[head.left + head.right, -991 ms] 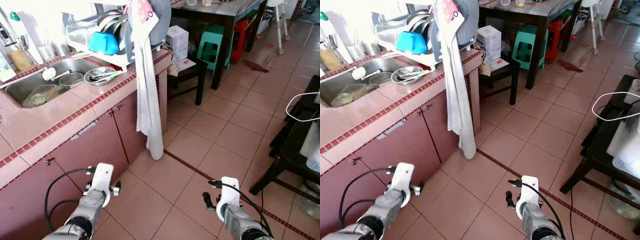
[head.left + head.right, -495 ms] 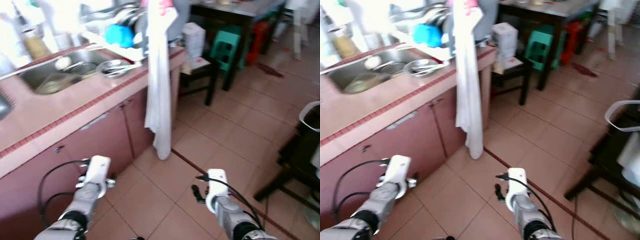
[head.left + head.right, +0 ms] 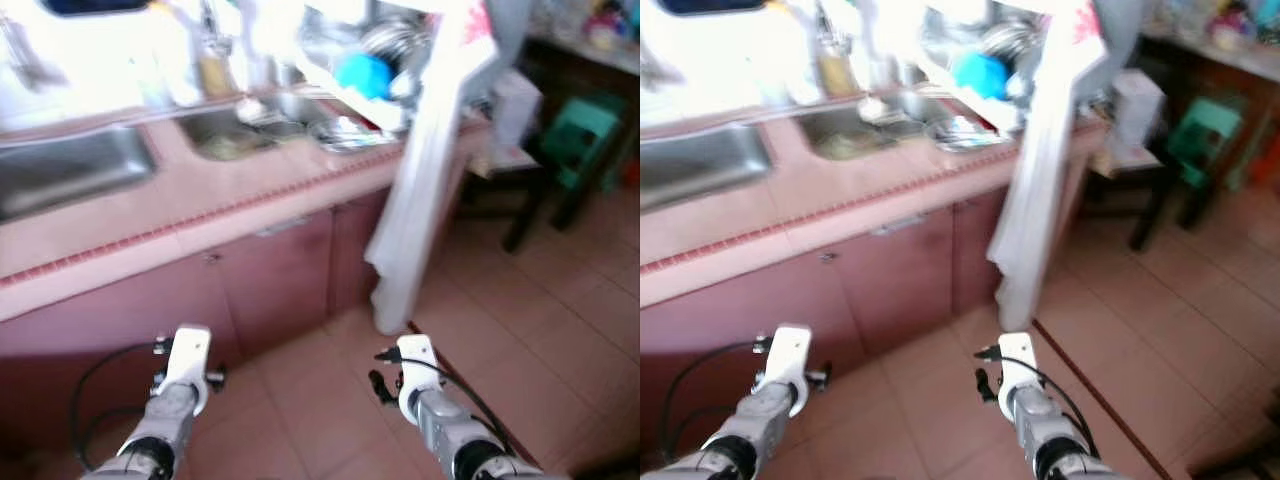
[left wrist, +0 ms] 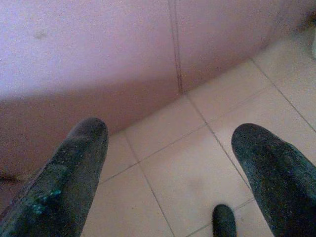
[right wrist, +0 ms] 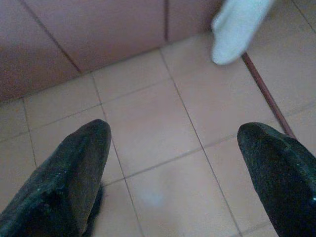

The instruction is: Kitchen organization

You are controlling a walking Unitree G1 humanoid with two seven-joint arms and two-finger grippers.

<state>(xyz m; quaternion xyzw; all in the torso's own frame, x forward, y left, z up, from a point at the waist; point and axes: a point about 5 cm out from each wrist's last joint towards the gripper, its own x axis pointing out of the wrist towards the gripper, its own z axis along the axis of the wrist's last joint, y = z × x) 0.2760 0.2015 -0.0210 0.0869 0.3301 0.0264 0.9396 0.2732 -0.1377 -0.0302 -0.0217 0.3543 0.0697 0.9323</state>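
both arms hang low before a pink counter (image 3: 150,245), left gripper (image 4: 170,163) and right gripper (image 5: 173,163) spread apart over floor tiles (image 5: 148,138).

Both eye views are blurred. The dishes (image 3: 365,60) by the sink (image 3: 70,175) are washed out by glare. The white cloth (image 5: 237,29) is cut off at the edge.

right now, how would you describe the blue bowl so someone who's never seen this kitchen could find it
Start at the pink tiled counter and follow it past the sink to the dish rack at its far end, beside the long white cloth hanging down. The blue bowl sits in that rack, the only bright blue thing among the silvery dishes.
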